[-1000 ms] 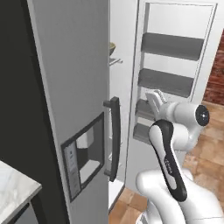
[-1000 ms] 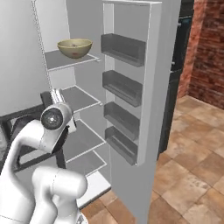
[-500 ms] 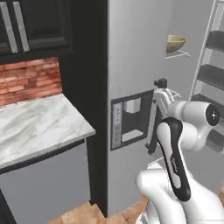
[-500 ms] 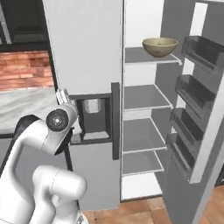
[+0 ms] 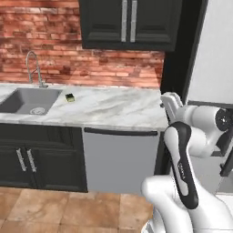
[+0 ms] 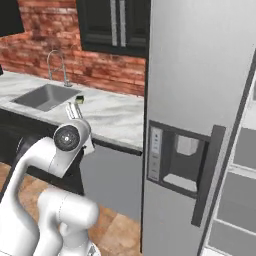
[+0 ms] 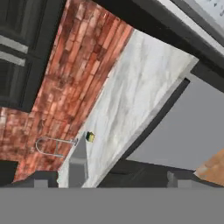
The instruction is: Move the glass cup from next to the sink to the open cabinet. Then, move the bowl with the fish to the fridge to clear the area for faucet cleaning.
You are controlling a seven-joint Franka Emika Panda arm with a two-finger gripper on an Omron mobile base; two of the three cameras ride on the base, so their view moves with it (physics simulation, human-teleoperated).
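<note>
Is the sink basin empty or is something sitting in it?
Empty: the sink shows only its bare grey floor and round drain.

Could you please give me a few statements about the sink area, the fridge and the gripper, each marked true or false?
1. The faucet stands behind the sink against the brick wall. True.
2. A toaster sits on the counter beside the sink. False: a small dark and yellow object lies there.
3. The gripper is shut on a cup. False: its fingers stand wide apart with nothing between them.
4. The fridge has a dispenser panel on its door. True.
5. The upper cabinet above the counter has its doors open. False: both are shut.
</note>
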